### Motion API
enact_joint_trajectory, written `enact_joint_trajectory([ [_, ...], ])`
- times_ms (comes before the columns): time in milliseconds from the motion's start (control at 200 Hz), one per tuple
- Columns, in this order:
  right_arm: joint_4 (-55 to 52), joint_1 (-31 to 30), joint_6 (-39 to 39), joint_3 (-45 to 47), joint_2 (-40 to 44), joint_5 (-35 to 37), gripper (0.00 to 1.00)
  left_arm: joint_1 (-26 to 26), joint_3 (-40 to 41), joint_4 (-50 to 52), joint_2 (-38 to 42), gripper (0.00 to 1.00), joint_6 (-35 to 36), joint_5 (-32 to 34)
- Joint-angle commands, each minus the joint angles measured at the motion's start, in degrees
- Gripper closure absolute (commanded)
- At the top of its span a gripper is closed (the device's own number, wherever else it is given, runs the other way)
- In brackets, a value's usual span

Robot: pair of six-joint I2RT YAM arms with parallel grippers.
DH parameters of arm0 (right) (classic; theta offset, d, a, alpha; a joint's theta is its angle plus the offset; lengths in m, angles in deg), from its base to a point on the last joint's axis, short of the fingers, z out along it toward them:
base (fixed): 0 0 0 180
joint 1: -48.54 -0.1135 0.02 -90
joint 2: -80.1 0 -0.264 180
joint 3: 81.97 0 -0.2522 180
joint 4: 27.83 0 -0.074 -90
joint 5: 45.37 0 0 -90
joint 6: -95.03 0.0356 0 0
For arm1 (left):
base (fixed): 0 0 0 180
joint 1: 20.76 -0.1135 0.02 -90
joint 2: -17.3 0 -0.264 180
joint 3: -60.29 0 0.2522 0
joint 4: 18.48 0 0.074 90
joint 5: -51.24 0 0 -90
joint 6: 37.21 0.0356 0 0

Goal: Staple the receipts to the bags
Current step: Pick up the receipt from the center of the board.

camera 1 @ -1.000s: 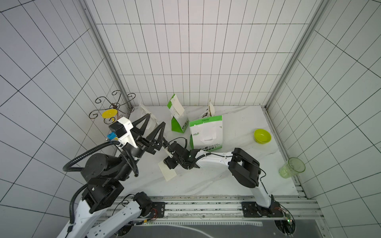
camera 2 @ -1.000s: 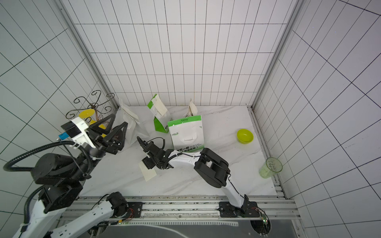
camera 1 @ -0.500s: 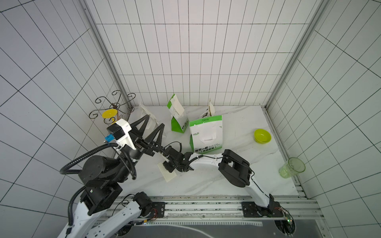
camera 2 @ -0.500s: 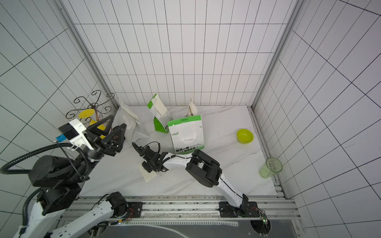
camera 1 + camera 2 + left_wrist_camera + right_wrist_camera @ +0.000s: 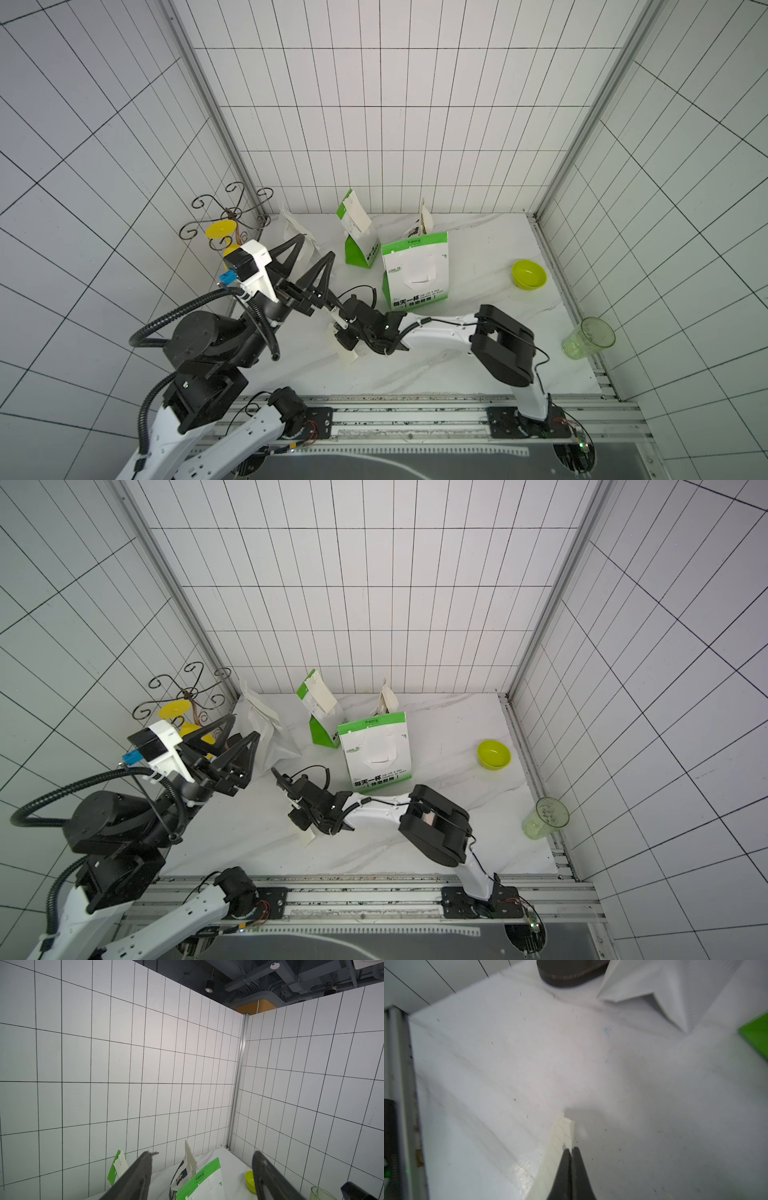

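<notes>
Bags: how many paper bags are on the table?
4: plain white paper bag at back left; small green-and-white paper bag at back centre; large green-and-white paper bag right of it; dark printed bag mostly hidden behind that.

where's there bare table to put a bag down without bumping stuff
Bare marble lies between the big green-and-white bag and the green bowl, and along the front edge between the receipt and the right arm's elbow. It is crowded around the small green bag, the plain white bag and the right claw.
</notes>
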Motion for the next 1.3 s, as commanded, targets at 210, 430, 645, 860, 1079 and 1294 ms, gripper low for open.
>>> enact_joint_trajectory([
  [210, 9.7, -0.8, 3.3, 30.0, 36.7, 5.1, 1.0, 0.1, 8.5, -3.0, -1.3, 0.25, -3.0, -10.1],
  [430, 2.4, 0.4, 5.5, 35.7, 56.7, 6.4, 1.0, 0.2, 21.1, -14.7, -2.7, 0.26, -11.1, -24.0],
  [645, -2.1, 2.4, 6.4, 36.1, 66.3, 5.1, 1.0, 2.1, 28.1, -26.0, -8.2, 0.26, -16.9, -36.1],
  [860, -3.1, 3.5, 6.4, 35.7, 68.7, 5.1, 1.0, 4.8, 28.4, -27.1, -11.1, 0.41, -16.2, -38.7],
  [1079, -2.4, 4.0, 7.1, 36.1, 68.6, 4.3, 1.0, 5.0, 28.5, -27.1, -12.6, 0.82, -16.3, -37.2],
  [1294, -7.0, 9.6, 8.6, 33.7, 68.2, -3.5, 0.73, 5.0, 24.1, -16.5, -12.5, 1.0, -11.7, -31.2],
])
